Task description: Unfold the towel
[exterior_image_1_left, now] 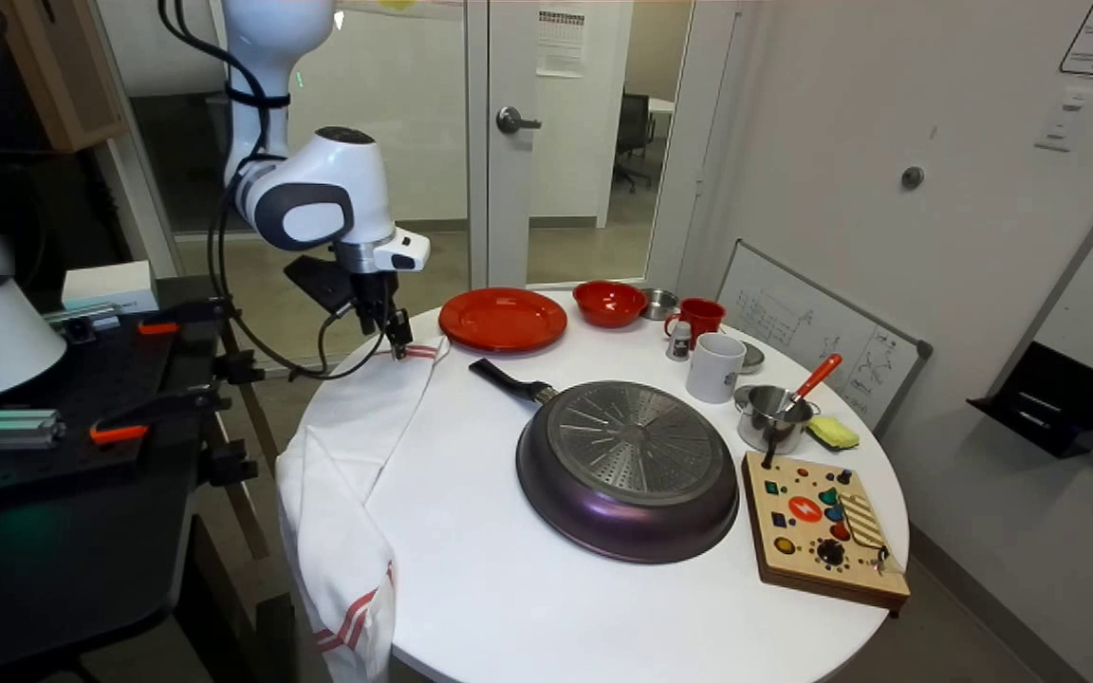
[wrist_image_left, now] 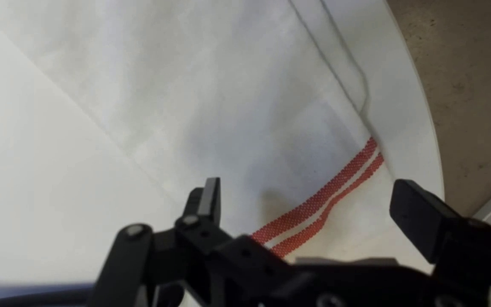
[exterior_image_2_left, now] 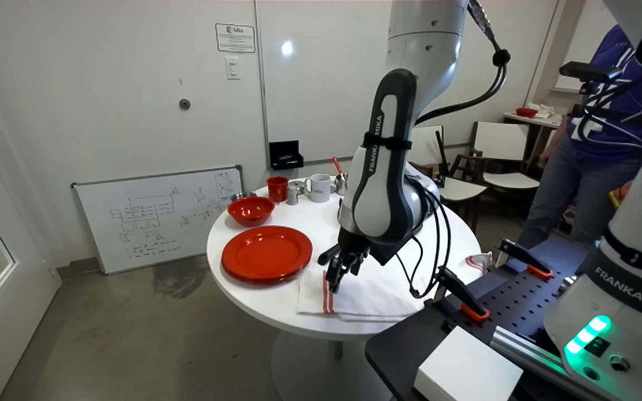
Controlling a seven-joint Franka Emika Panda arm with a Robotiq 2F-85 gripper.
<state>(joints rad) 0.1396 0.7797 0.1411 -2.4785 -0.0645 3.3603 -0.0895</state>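
Observation:
The towel (exterior_image_1_left: 342, 455) is a long white strip along the table's edge on the arm's side. Its near end, with red stripes, hangs over the rim in an exterior view. At the far end, by the red plate, it lies flat with a pair of red stripes, seen beside the gripper (exterior_image_2_left: 344, 276) in an exterior view. In the wrist view the towel (wrist_image_left: 228, 85) shows folded layers along its right side. My gripper (wrist_image_left: 309, 194) stands open over the striped end, its fingers wide apart with no cloth pinched between them. Whether the fingertips touch the cloth I cannot tell.
A red plate (exterior_image_1_left: 503, 320) stands close to the gripper. The upturned dark pan (exterior_image_1_left: 632, 474) points its handle (exterior_image_1_left: 509, 381) toward the towel. Beyond are a red bowl (exterior_image_2_left: 251, 210), a white mug (exterior_image_1_left: 716, 367), a steel pot (exterior_image_1_left: 774, 417) and a wooden button board (exterior_image_1_left: 822, 531).

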